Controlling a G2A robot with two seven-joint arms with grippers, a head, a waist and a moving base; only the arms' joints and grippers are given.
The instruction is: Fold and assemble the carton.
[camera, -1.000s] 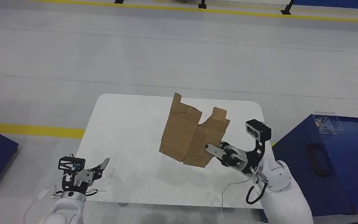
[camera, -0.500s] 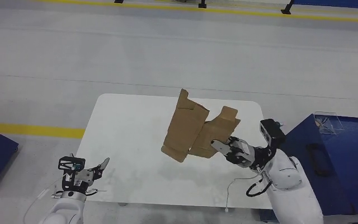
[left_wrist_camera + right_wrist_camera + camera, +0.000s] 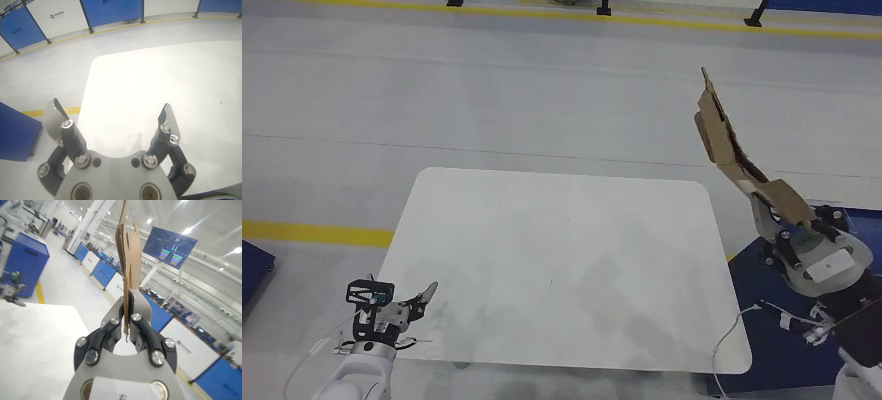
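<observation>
Flattened brown cardboard carton [image 3: 720, 140] is being pinched edge-on, aloft, by the right gripper [image 3: 127, 294] beside the white rectangular table [image 3: 542, 260]. Left gripper [image 3: 111, 103] is being held spread at the near left corner.

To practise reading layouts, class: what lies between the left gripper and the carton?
Only bare table, in the top view, separates the left gripper from the carton in the right gripper.

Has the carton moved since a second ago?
Yes. The carton, clamped in the right gripper, has swung from over the right half of the table to beyond its right edge.
</observation>
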